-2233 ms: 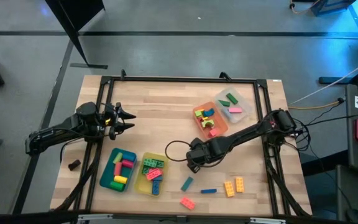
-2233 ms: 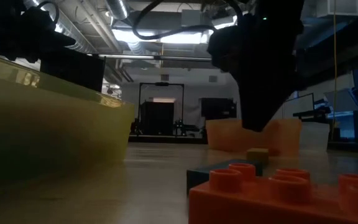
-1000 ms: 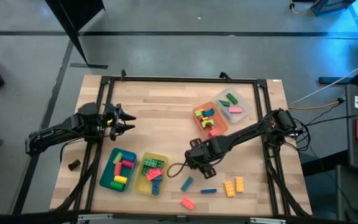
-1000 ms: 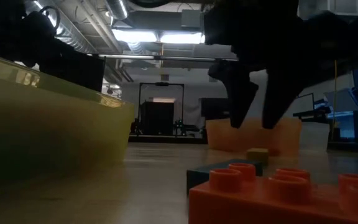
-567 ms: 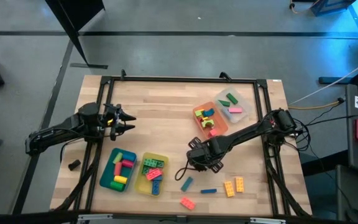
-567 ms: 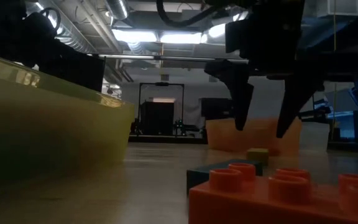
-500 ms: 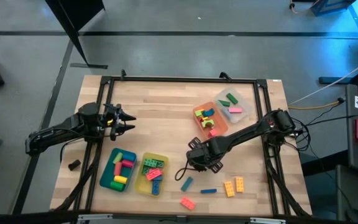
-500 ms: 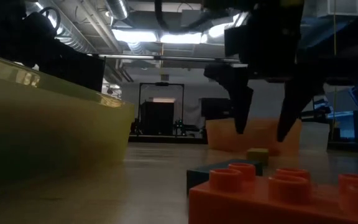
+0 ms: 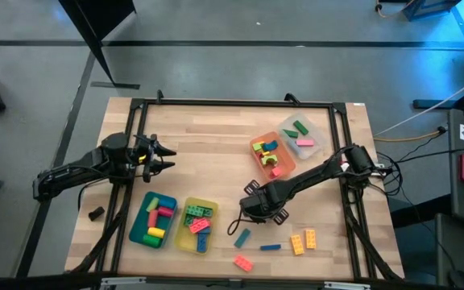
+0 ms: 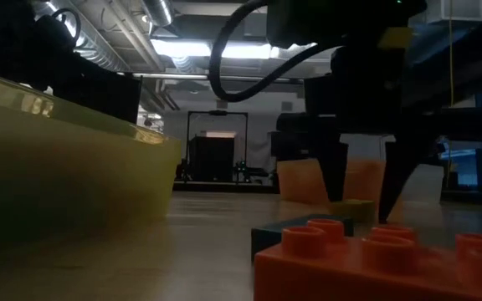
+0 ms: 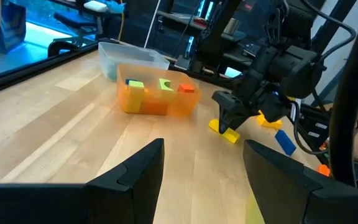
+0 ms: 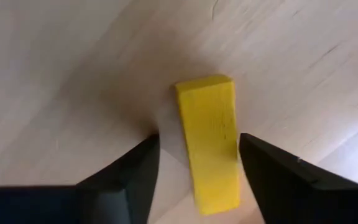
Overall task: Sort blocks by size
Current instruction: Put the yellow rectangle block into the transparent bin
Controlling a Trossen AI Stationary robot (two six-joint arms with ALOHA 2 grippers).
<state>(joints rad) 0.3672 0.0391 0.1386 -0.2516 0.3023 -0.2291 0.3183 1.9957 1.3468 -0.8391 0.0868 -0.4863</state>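
straddling a yellow block [image 12: 209, 140] with my right hand [image 12: 197, 168], fingers open on either side of it and not yet touching, so i can close across its narrow width. it lies flat on the desk [image 9: 200, 153], just short of the orange tray [image 9: 273, 155], where i judge similar pieces go. my left hand [image 9: 166, 157] waits open over the far left of the desk, out of the way. other blocks sit sorted in the teal tray [image 9: 153, 220], yellow tray [image 9: 196, 225] and clear tray [image 9: 301, 136]; a few loose ones, like the teal bar [image 9: 242, 238], remain near the front edge.
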